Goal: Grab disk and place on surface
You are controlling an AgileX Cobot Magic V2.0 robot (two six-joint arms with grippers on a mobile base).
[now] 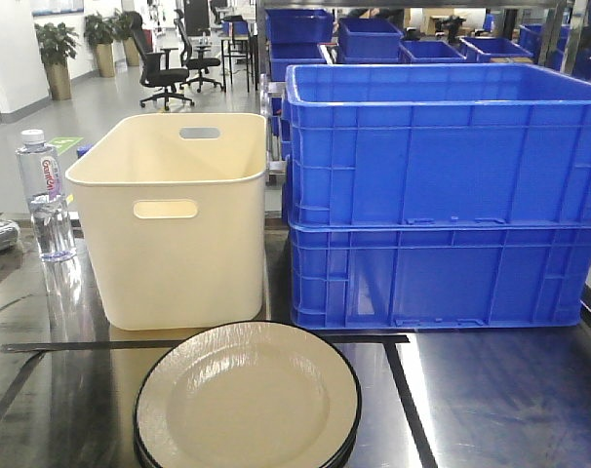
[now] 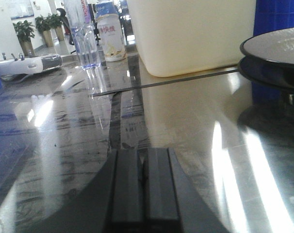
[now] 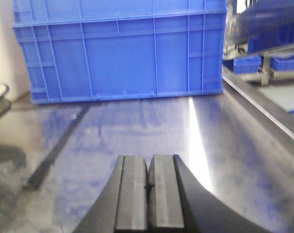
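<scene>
- Resting on glossy table top [image 1: 510, 400]: stacked cream black-rimmed disks [image 1: 247, 400], before cream bin [image 1: 174, 224].
- Left gripper [image 2: 144, 182]: jaws pressed together.
- Right gripper [image 3: 149, 187]: jaws pressed together.

Front view looks down the surface [image 1: 491, 390]; both wrist views skim low, sharing the blue crates [image 1: 442, 195].

left dark grey two-finger gripper [image 2: 144, 187] with jaws pressed together, low and level, right dark grey two-finger gripper [image 3: 149, 194] likewise closed, nothing held
</scene>
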